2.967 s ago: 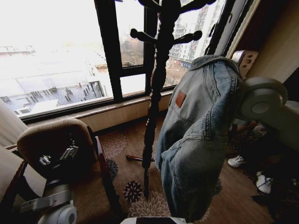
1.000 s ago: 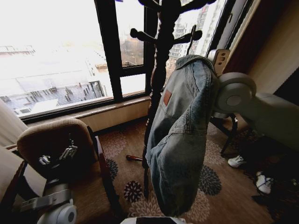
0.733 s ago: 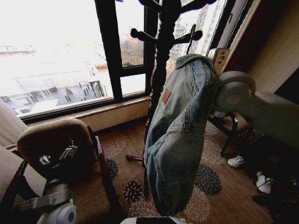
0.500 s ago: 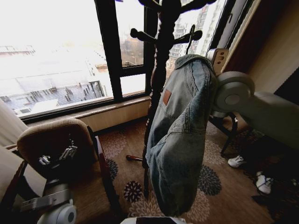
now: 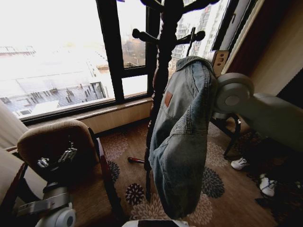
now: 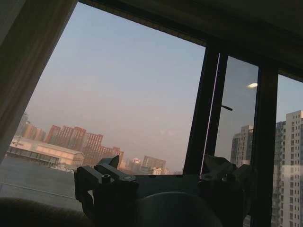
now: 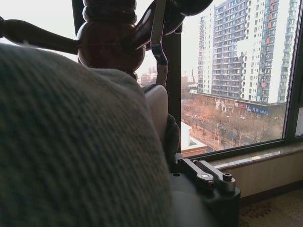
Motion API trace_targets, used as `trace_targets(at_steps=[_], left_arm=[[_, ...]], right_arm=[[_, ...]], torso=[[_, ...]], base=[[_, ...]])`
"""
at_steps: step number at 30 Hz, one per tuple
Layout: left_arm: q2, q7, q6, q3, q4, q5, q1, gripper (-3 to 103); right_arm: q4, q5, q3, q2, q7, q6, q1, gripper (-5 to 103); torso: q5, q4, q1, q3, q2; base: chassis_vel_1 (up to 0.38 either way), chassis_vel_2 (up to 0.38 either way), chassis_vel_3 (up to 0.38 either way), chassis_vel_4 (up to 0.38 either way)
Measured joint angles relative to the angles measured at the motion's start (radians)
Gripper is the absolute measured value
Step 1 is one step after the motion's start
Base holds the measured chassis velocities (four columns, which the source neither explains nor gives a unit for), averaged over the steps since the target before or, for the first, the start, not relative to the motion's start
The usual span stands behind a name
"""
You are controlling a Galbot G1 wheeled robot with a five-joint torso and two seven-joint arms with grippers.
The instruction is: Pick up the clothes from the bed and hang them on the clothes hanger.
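Observation:
The clothes [image 5: 182,142], a faded blue denim jacket with an orange-red label, hang from the clothes hanger, whose thin wire hook [image 5: 191,40] rises above the collar. My right gripper [image 5: 215,64] holds them up from the right, shut on the hanger under the denim. In the right wrist view the jacket [image 7: 71,142] looms close and the hook [image 7: 158,42] lies against a peg of the dark wooden coat stand [image 7: 111,45]. My left gripper [image 5: 57,161] rests low at the left, open [image 6: 165,175]. The bed is out of view.
The coat stand [image 5: 161,71] rises from the patterned carpet just left of the jacket, before a dark-framed window [image 5: 109,56]. A brown armchair [image 5: 52,139] sits under my left arm. A dark chair [image 5: 229,130] and white shoes [image 5: 239,164] are at the right.
My right arm has carried the jacket left and toward the coat stand. The hanger's hook now sits at the stand's peg. The left arm has barely moved.

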Motion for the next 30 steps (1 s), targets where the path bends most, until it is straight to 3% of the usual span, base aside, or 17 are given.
trace_targets(at_steps=[19, 27, 30], left_arm=[[-0.003, 0.003, 0.000, 0.004, 0.007, 0.004, -0.006, 100], [-0.009, 0.004, 0.000, 0.010, 0.007, 0.012, -0.008, 100], [-0.010, 0.004, 0.000, 0.012, 0.007, 0.013, -0.006, 100]], right_arm=[[0.011, -0.008, 0.035, -0.026, -0.013, -0.008, -0.050, 18], [0.026, 0.023, 0.057, -0.042, -0.011, -0.030, -0.059, 42], [0.033, 0.024, 0.066, -0.050, -0.011, -0.033, -0.066, 58]], torso=[[-0.0001, 0.0001, 0.000, 0.000, 0.000], [0.0001, -0.0002, 0.000, 0.000, 0.000], [0.0000, -0.0001, 0.000, 0.000, 0.000]], base=[[0.000, 0.000, 0.000, 0.000], [0.000, 0.000, 0.000, 0.000], [0.000, 0.000, 0.000, 0.000]])
